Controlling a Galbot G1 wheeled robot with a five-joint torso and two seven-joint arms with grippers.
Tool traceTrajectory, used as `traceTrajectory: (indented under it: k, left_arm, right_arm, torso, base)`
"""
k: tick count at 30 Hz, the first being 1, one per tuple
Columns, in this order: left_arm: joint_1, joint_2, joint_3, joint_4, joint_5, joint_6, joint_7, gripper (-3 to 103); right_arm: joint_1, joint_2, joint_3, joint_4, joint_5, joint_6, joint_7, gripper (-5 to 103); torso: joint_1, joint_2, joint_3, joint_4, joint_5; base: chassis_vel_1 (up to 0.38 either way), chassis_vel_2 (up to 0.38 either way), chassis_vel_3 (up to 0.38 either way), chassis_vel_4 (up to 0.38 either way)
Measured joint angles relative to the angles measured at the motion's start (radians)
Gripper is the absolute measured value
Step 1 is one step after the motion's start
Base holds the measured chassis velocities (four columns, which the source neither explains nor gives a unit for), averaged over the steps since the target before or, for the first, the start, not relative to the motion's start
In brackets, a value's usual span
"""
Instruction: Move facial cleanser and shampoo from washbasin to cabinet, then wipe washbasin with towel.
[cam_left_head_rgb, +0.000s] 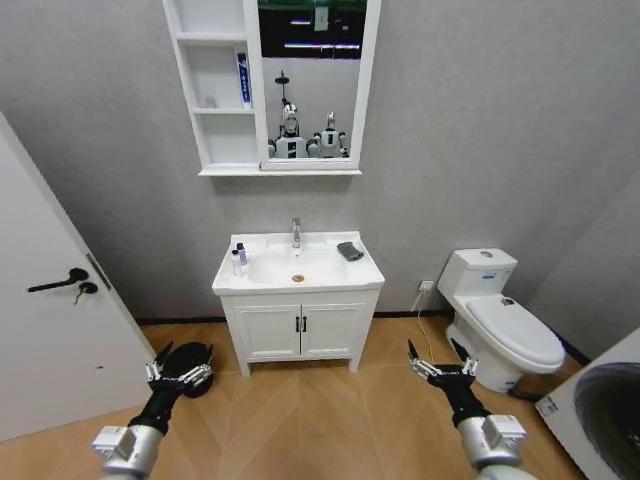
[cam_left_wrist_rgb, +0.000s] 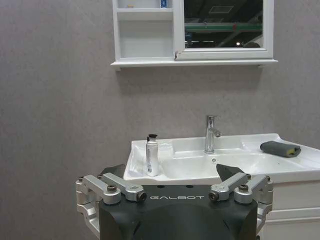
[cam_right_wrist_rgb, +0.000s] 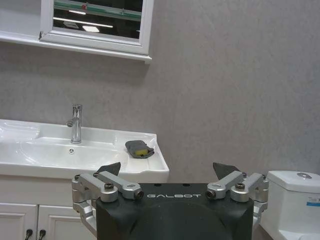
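The white washbasin (cam_left_head_rgb: 352, 273) stands ahead against the grey wall, on a two-door vanity. Two small bottles (cam_left_head_rgb: 239, 258), the facial cleanser and the shampoo, stand on its left rim; I cannot tell which is which. In the left wrist view one white bottle with a black cap (cam_left_wrist_rgb: 152, 157) shows. The dark grey towel (cam_left_head_rgb: 350, 251) (cam_left_wrist_rgb: 280, 148) (cam_right_wrist_rgb: 139, 149) lies on the right rim. The white cabinet (cam_left_head_rgb: 213, 95) (cam_left_wrist_rgb: 145, 37) hangs above with open shelves and a mirror. My left gripper (cam_left_head_rgb: 185, 358) (cam_left_wrist_rgb: 172, 172) and right gripper (cam_left_head_rgb: 436, 352) (cam_right_wrist_rgb: 167, 170) are open and empty, held level at about the basin's height, well short of the basin.
A white toilet (cam_left_head_rgb: 505, 325) (cam_right_wrist_rgb: 295, 200) stands to the right, a washing machine (cam_left_head_rgb: 600, 420) at the near right, and a white door (cam_left_head_rgb: 50, 330) with a black handle at the left. A blue-and-white tube (cam_left_head_rgb: 243, 80) stands on a cabinet shelf. Wooden floor (cam_left_head_rgb: 300, 410) lies before the vanity (cam_left_head_rgb: 300, 330).
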Motion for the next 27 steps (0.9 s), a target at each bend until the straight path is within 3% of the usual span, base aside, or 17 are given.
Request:
traceTrajectory:
  k: [27]
  left_arm:
    - [0.001, -0.005, 0.003, 0.009, 0.005, -0.007, 0.005, 100]
  right_arm:
    - [0.000, -0.002, -0.003, -0.006, -0.001, 0.006, -0.005, 100]
  torso:
    - [0.000, 0.000, 0.000, -0.0005, -0.0014]
  base:
    - [-0.196, 0.200, 0.202, -0.199]
